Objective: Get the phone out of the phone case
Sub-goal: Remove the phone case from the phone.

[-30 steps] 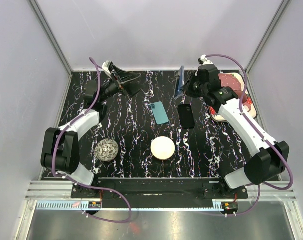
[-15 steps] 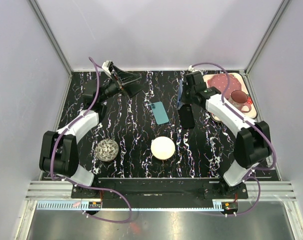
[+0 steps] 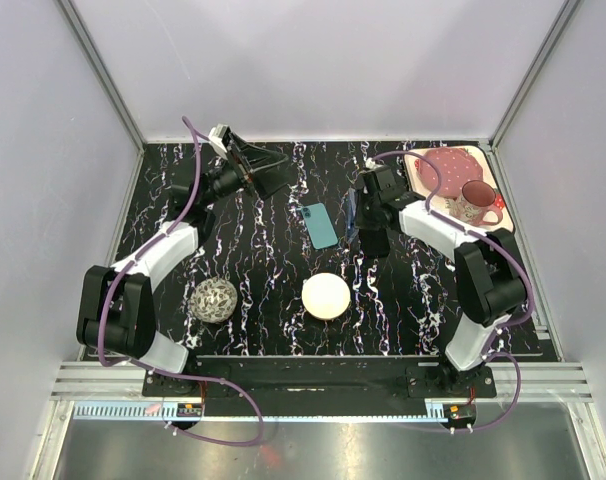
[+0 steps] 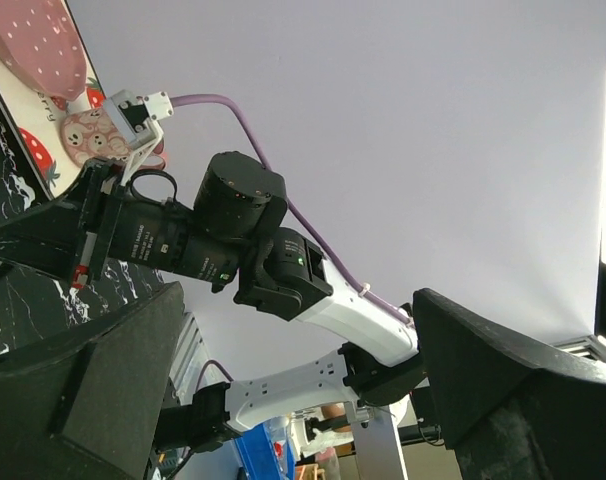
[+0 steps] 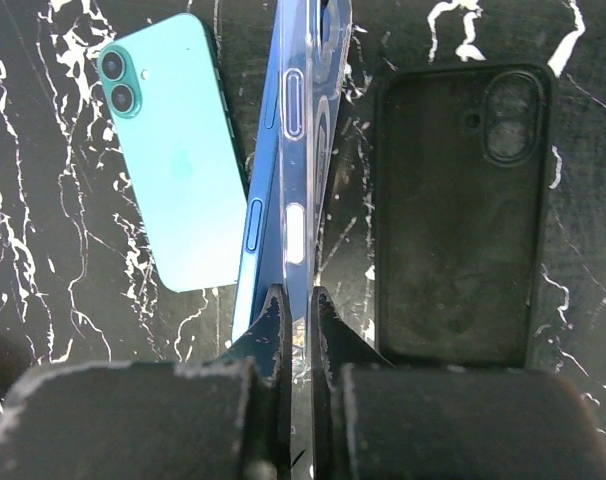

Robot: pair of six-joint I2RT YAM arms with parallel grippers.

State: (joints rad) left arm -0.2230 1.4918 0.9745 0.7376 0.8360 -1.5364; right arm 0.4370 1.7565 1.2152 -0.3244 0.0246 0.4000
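My right gripper is shut on a blue phone in a clear case, pinching its thin lower end. The phone stands on edge just above the table, between a teal phone lying face down on its left and an empty black case lying on its right. From above, the blue phone is between the teal phone and the black case. My left gripper is open and empty, raised at the back left, pointing toward the right arm.
A strawberry-patterned tray with a pink mug stands at the back right. A cream disc lies front centre and a woven ball front left. Grey walls enclose the black marbled table.
My right gripper has carried the blue phone down to between the teal phone and the black case. The left arm has barely moved.
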